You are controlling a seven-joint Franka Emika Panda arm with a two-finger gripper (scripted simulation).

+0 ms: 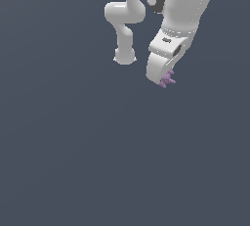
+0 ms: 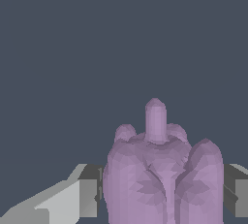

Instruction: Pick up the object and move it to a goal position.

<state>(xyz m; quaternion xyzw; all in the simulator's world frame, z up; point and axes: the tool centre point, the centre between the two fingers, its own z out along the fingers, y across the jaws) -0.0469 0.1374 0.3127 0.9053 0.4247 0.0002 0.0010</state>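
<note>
Wrist view fills its lower middle with the object (image 2: pixel 162 179), a pale purple lump with rounded knobs and one short spike standing up from its centre; it sits between the two fingers (image 2: pixel 87 196) of the gripper (image 2: pixel 164 194), one grey and white finger pressed against each flank, so the pincer is closed onto the lump with only the lump's own width between the pads; behind it there is nothing but flat slate-blue ground (image 2: pixel 121 39); in the exterior view the object (image 1: pixel 168 79) shows as a tiny purple cluster of spikes in the upper right part of the frame, sticking out from the lower tip of the white gripper (image 1: pixel 164 77), which hides most of it; the gripper is much larger than the lump and tilts down toward the exterior view's left; above it the white arm (image 1: pixel 188 5) rises to the top edge of the frame, with a dark ring at one joint near the upper middle; just to the exterior view's left of the gripper another white, curved section of the arm bends down to a round foot (image 1: pixel 124 56); the ground (image 1: pixel 73 146) is the same plain dark blue-grey across the whole frame, and whether the lump touches it or hangs above it cannot be told from these views.
</note>
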